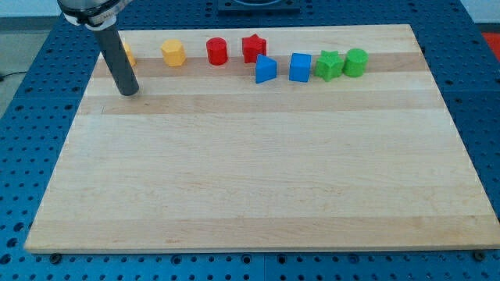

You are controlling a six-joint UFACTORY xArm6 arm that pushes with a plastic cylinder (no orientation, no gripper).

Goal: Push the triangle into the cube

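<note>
Camera view shows a wooden board (258, 179) filling most of the frame, resting on a blue perforated table (23, 117). From the upper left corner a dark rod (117, 58) slants down onto the board, and my tip (130, 92) sits on the wood in the upper left part; it is a plain rod end, with nothing that spreads or pinches, and it touches no block.

Along the top of the frame runs a row of blocks. Partly hidden behind the rod is a yellow block (127, 54), its shape unclear. Right of it stand a yellow hexagonal block (173, 53), a red cylinder (217, 51) and a red star (253, 48). Just below and right of the star lies the blue triangle (266, 69), near the blue cube (300, 67) with a small gap between them. Further right, a green star (329, 65) is touching a green cylinder (355, 62). The tip is well apart from the triangle.
</note>
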